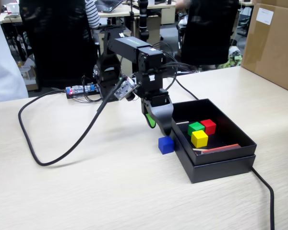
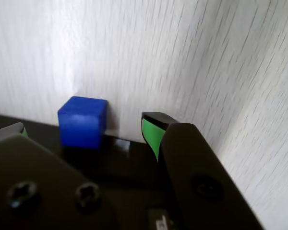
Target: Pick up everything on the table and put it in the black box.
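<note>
Three cubes, green [image 1: 195, 127], red [image 1: 208, 126] and yellow [image 1: 199, 138], lie together inside the black box [image 1: 216, 165], beside a thin reddish strip [image 1: 220, 148] near its front wall. The fourth, the blue cube [image 1: 165, 144], sits outside on the pale surface [image 1: 86, 191], touching or almost touching the box's left outer wall in the fixed view. The arm's hand [image 1: 158, 125] hangs just above it, over the box edge; in the wrist view the two green-lined fingers [image 2: 151, 134] stand apart, with the blue cube nearer the left one, so the hand is open and empty. The cube looks small, rigid and light, with flat smooth faces; a pinch across two opposite faces should hold it, though the face against the box wall leaves little room for a finger. A black cable [image 1: 53, 155] loops across the surface well to the left.
</note>
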You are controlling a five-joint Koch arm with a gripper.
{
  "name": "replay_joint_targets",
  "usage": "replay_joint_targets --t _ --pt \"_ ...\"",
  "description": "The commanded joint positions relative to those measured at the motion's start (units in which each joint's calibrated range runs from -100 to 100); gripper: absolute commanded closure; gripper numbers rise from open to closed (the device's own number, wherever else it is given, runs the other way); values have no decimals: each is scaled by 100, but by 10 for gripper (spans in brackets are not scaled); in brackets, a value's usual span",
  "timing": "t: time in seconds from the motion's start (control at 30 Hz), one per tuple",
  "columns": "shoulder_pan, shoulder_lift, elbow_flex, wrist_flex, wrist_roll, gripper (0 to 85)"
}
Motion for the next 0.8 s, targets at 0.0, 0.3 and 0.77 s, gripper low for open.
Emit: replay_joint_targets --t 0.0,0.3,0.77 --pt "73 344 711 -8 54 376" --pt "78 1251 1155 -8 34 410" --pt "44 1733 1754 -8 34 716"
